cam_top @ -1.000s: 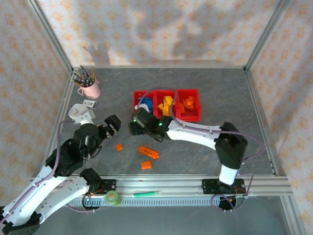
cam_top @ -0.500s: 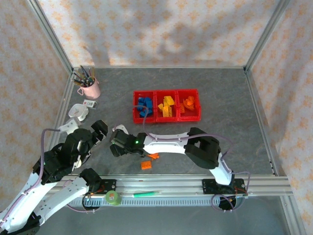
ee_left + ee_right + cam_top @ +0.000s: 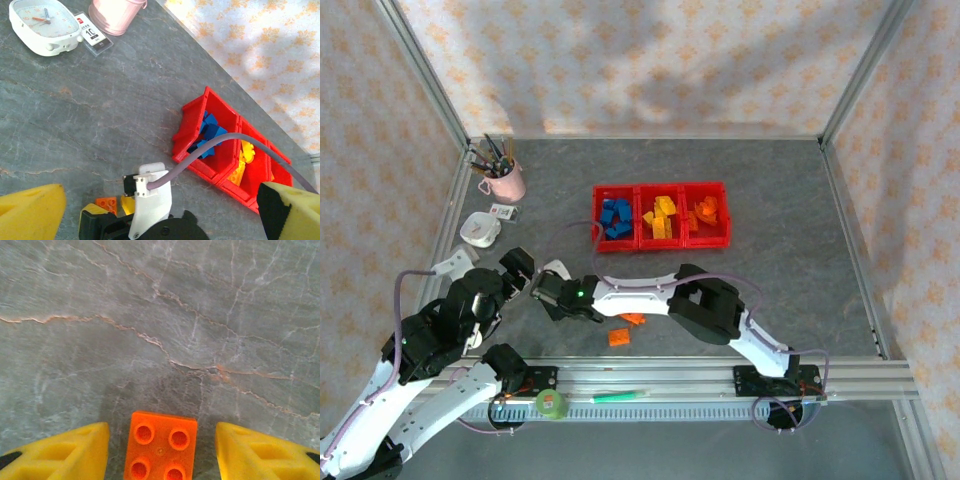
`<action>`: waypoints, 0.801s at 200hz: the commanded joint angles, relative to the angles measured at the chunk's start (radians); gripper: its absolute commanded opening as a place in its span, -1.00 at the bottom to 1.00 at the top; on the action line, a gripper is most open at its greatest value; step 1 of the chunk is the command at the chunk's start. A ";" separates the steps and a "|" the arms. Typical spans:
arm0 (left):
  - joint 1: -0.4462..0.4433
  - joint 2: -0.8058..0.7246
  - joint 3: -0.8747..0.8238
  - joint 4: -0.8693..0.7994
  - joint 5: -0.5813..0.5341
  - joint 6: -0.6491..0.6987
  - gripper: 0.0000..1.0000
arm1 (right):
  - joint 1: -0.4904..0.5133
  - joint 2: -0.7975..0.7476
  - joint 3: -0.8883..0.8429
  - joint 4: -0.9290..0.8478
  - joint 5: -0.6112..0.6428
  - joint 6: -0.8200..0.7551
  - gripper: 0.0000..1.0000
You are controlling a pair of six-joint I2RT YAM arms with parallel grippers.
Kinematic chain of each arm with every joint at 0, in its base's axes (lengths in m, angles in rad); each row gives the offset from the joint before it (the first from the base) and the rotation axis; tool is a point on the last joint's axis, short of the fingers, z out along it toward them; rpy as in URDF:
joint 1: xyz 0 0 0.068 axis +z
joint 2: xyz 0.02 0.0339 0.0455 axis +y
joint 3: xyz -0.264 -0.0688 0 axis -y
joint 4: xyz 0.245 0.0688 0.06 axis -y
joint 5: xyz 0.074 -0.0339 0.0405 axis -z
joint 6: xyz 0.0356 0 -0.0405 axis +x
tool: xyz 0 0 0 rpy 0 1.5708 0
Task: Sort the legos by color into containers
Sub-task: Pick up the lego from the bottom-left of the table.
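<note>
Since a second ago the right gripper (image 3: 552, 300) has swung away from the containers (image 3: 660, 243) and down to the near-left of them, while the left gripper (image 3: 524, 269) has drawn back, so the two now sit just beside each other, well nearer the worktop's left edge than the containers are. Broad stretches of grey, veined, stone-look worktop (image 3: 770, 190) lie right of the containers and behind them, bounded by metal frame rails. Seen from the right wrist, a square orange brick (image 3: 161, 446) with four round studs lies flat between the yellow fingertips (image 3: 75, 450), gaps showing on both sides: the right jaws are parted and grip nothing. The left jaws stand wide apart, also holding nothing. Two more orange pieces (image 3: 623, 329) lie nearer than the containers, right of the right gripper. The containers are three joined red plastic bins: blue legos (image 3: 614, 218) in the left one, yellow legos (image 3: 661, 216) in the middle, orange legos (image 3: 707, 212) in the right. A pink cup (image 3: 504, 184) and a white clock (image 3: 42, 25) stand far left of the containers
</note>
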 commanded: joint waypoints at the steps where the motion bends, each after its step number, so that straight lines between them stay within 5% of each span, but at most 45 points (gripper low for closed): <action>1: -0.004 -0.018 -0.023 -0.012 -0.037 -0.010 0.98 | 0.015 0.049 0.057 -0.084 0.082 -0.009 0.10; 97: -0.005 -0.008 -0.039 0.024 -0.027 0.007 0.98 | 0.019 0.029 0.054 -0.094 0.089 0.028 -0.36; 160: -0.005 0.006 -0.033 0.055 -0.013 0.029 0.98 | -0.035 -0.142 -0.063 -0.040 0.052 0.060 -0.41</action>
